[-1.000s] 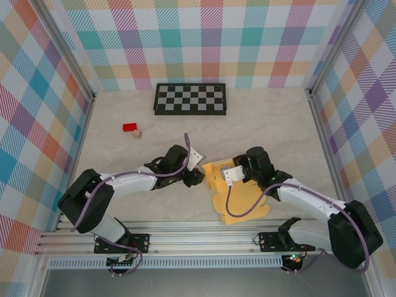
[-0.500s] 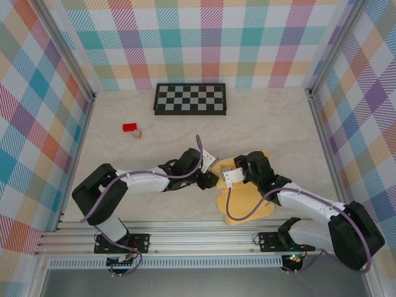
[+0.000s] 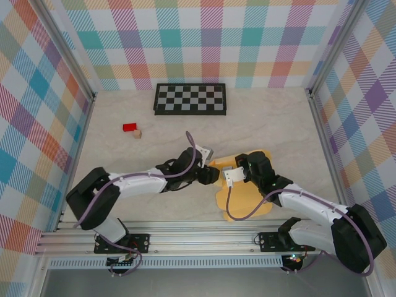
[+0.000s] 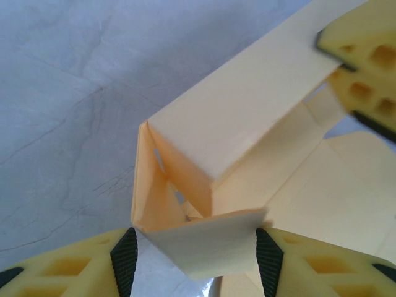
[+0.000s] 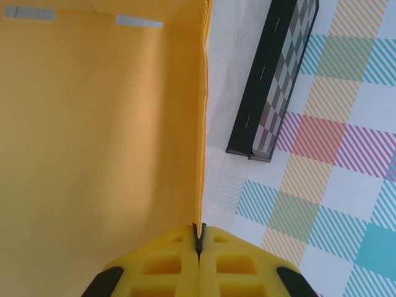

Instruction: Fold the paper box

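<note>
Top external view is showing the tan, thin cardboard paper box (image 3: 247, 201) lying near the near edge of the pale table (image 3: 266, 124), a bit right of the middle. It is still partly flat, with one side standing up. The right gripper (image 3: 230, 176) is closed tight on the thin top edge of that standing wall. The left gripper (image 3: 212, 176) is sitting at the box's left end. Its yellow fingers (image 4: 124, 253) are standing apart with a small end flap (image 4: 204, 244) between them, and I cannot tell if they are squeezing it. To do this step well, I think the right gripper should be keeping the wall straight and still while the left one is turning the flap in slowly along its crease, not squashing the corner. A second ago the left gripper was sitting just beside the box; now it is right at the flap.
</note>
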